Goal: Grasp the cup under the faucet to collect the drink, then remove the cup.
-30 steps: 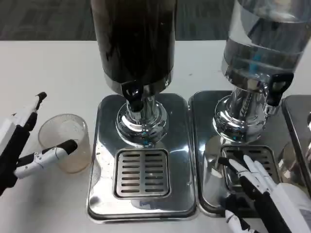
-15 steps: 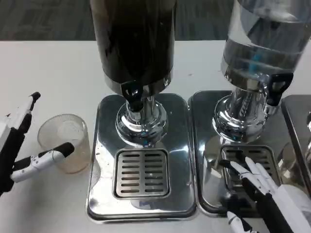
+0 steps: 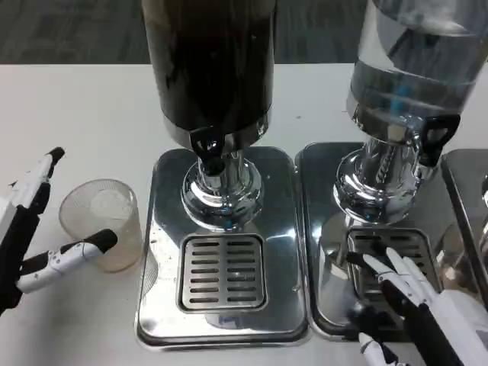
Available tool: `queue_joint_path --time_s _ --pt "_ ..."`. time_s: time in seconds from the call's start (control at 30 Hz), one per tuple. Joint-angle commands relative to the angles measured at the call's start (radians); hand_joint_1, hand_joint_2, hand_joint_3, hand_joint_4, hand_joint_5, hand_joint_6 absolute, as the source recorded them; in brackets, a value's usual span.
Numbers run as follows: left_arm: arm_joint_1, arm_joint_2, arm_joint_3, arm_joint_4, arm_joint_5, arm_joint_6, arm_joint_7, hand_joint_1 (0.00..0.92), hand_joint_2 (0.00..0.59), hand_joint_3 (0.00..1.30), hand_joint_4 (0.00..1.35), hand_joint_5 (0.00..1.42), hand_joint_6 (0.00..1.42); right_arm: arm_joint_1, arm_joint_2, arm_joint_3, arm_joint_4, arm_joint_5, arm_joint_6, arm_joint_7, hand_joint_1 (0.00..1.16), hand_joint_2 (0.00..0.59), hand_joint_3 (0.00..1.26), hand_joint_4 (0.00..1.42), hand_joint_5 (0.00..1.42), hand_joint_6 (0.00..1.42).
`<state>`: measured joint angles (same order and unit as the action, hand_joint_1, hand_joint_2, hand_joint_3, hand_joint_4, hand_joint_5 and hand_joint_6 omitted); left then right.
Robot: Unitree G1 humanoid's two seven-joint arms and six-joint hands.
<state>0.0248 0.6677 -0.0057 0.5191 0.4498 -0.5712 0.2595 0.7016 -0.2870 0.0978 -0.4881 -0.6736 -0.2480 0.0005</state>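
At the far left edge, the left hand [image 3: 30, 229] has its fingers spread wide and holds nothing: one finger points up and away above the cup, while another reaches rightward with its dark tip just beside the cup's lower wall; whether it touches cannot be told. Between those two fingers, and slightly to their right, stands the cup [image 3: 103, 225], a clear plastic tumbler, upright on the white table [image 3: 76, 114] and left of the steel tray. Right of the fingers sits the first drip tray [image 3: 164, 305] with a slotted grate, and over it the dark drink dispenser [image 3: 210, 69], its black faucet [image 3: 207, 149] pointing down above the tray, well apart from the cup. Further right stands a clear dispenser [image 3: 412, 76] on a second tray [image 3: 324, 252]. Over that tray's grate lies the right hand [image 3: 412, 293], fingers extended and slightly apart, pointing up-left, gripping nothing; its fingertips rest at or just above the grate.
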Motion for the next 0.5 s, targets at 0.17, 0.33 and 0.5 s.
queue_joint_path --time_s 0.17,0.33,0.5 --pt "0.031 0.005 0.022 -0.037 0.007 0.007 0.004 0.03 0.007 0.0 0.0 0.04 0.05 -0.005 -0.007 -0.012 -0.027 0.019 0.007 0.02 0.48 0.585 0.14 0.0 0.0 0.13" --pt "0.039 0.002 0.03 -0.044 0.007 0.006 -0.001 0.03 0.007 0.0 0.0 0.04 0.05 -0.001 -0.004 -0.01 -0.028 0.017 0.007 0.021 0.48 0.585 0.14 0.0 0.0 0.14" --pt "0.049 -0.003 0.04 -0.056 0.002 0.007 0.006 0.03 0.007 0.0 0.0 0.04 0.06 -0.007 -0.001 -0.011 -0.027 0.019 0.01 0.021 0.48 0.585 0.14 0.0 0.0 0.14"
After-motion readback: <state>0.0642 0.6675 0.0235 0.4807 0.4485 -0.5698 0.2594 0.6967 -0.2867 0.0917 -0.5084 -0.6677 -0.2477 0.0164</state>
